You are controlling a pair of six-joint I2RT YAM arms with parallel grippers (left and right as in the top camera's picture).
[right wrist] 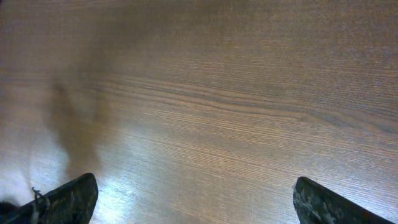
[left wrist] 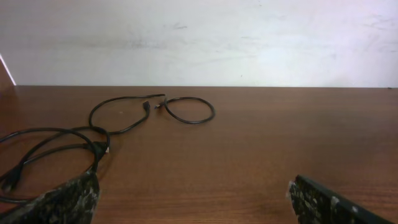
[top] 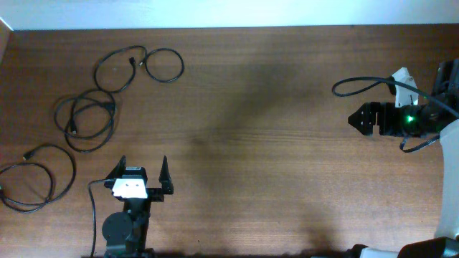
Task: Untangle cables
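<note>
Where cables (top: 111,107) run off-view, ends vanish.

The overhead camera looks straight down on the whole worktop (top: 258,143) from well above; the left wrist camera sits low, facing level past the left end effector (left wrist: 193,182) toward the back wall (left wrist: 199,37), sharing the cables (left wrist: 149,112) with the overhead; the right wrist camera tilts steeply down, close on wood grain.

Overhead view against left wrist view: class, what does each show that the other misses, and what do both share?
Only overhead: the right end effector, open, and the frontmost cable coil. Only left wrist: more than a strip of the pale wall behind the table. Both: the left end effector, open, the twin-loop cable and the overlapping middle coil.
</note>
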